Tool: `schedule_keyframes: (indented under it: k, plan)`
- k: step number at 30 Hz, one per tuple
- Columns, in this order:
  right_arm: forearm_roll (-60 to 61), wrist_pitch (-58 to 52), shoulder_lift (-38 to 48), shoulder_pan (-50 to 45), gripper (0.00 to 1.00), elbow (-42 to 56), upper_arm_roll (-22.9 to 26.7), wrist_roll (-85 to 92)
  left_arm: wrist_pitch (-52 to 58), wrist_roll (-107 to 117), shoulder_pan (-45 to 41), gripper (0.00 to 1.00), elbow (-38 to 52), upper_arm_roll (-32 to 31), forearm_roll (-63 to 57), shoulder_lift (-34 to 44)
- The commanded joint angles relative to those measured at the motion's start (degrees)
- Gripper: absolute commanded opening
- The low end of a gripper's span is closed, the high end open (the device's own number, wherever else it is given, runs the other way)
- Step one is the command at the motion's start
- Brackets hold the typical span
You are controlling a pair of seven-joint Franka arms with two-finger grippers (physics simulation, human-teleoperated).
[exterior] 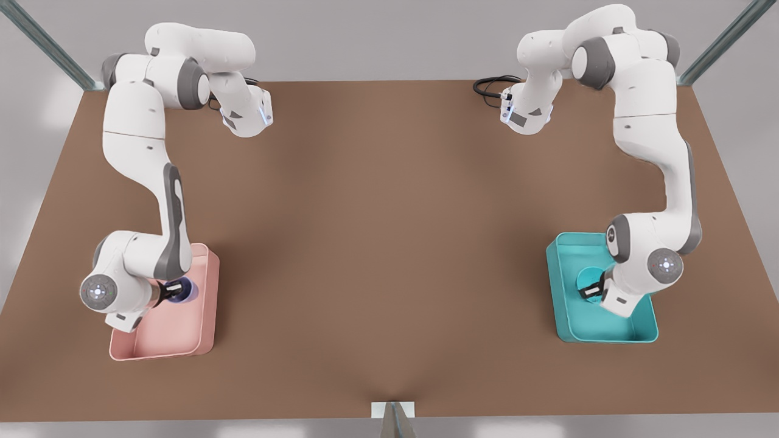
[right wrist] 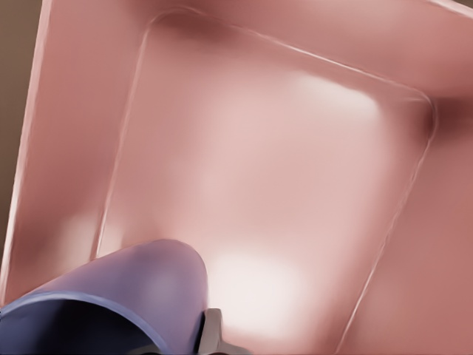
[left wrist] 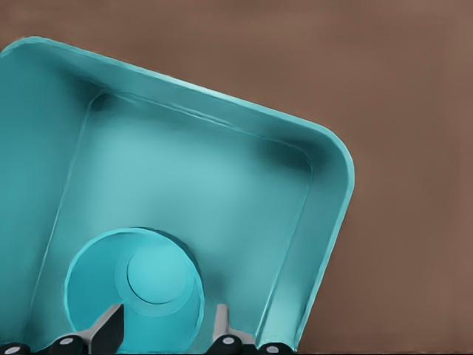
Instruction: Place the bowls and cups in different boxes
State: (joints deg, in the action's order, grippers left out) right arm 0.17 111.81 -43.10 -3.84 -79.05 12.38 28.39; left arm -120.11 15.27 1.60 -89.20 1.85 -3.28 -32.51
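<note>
From the front, my left hand (exterior: pixel 593 291) is low on the frame's right, down inside the shallow teal plastic tray (exterior: pixel 614 331), fingers set around the rim of the small round teal bowl (exterior: pixel 584 278). My right hand (exterior: pixel 176 288) is low on the frame's left, over the pale pink plastic tray (exterior: pixel 182 340), holding the lavender-purple tumbler (exterior: pixel 187 289). Both trays sit on the brown bench (exterior: pixel 389 243), well apart.

In my left wrist view, the teal bowl (left wrist: pixel 137 288) sits in the tray (left wrist: pixel 310 222) at lower left of the frame, near the side wall — one of my fingers (left wrist: pixel 109 334) is inside its rim, the other outside, spread wide with its wall loose between them.

In my right wrist view, the tumbler (right wrist: pixel 118 296) fills the lower left — gripped, one fingertip (right wrist: pixel 214 333) against its side, the pink tray floor (right wrist: pixel 281 170) beyond.
</note>
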Motion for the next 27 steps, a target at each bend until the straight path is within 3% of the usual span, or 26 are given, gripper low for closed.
schedule_keyframes:
  k: [1, 3, 4, 5, 8, 12, 15, 16, 18, 27]
  plan:
    - [0.18, 2.89, -0.31, 0.06, 0.21, -0.05, 0.01, 11.16, 10.59, 2.49, 0.07, 1.0, 0.26, -0.09, 0.46, 4.81]
    - [0.36, 2.98, -1.19, 0.06, 0.21, 0.03, -0.08, 11.25, 18.58, 0.75, -1.77, 1.0, 0.26, -0.26, 3.02, 12.89]
    - [0.53, 3.24, -1.72, 0.06, 0.77, 0.12, -0.16, 11.08, 24.47, -6.81, -3.18, 1.0, 0.26, -0.26, 2.84, 16.94]
    - [0.62, 3.59, -1.9, 0.06, 1.0, 0.12, -0.17, 11.08, 29.04, -12.0, -3.44, 1.0, 0.52, -0.26, 2.76, 19.24]
    - [0.53, 3.59, -1.81, 0.06, 1.0, 0.12, -0.25, 11.16, 36.44, -12.89, -3.36, 1.0, 6.05, -1.58, 2.49, 17.66]
    - [0.44, 2.71, 0.03, 0.06, 1.0, -0.05, -0.25, 11.78, 35.3, -12.8, -2.74, 1.0, 6.85, -1.67, 2.4, 17.39]
    - [0.44, -6.05, 8.45, 0.06, 0.99, -0.23, -0.52, 11.52, 35.47, -14.65, -1.95, 1.0, 6.76, -1.67, 2.67, 17.39]
    - [0.44, -14.94, 16.02, 0.06, 0.99, -0.32, -0.52, 8.27, 35.65, -14.65, -1.78, 1.0, 6.76, -1.67, 2.76, 17.39]
    - [0.0, -27.16, 25.17, -0.2, 1.0, -0.06, -0.61, -10.17, 35.65, -14.65, -1.78, 1.0, 6.76, -1.67, 2.76, 17.39]
    - [-2.9, -30.6, 31.06, -0.03, 1.0, -1.28, -2.19, -18.28, 35.65, -14.56, -1.78, 1.0, 6.76, -1.67, 2.67, 17.3]
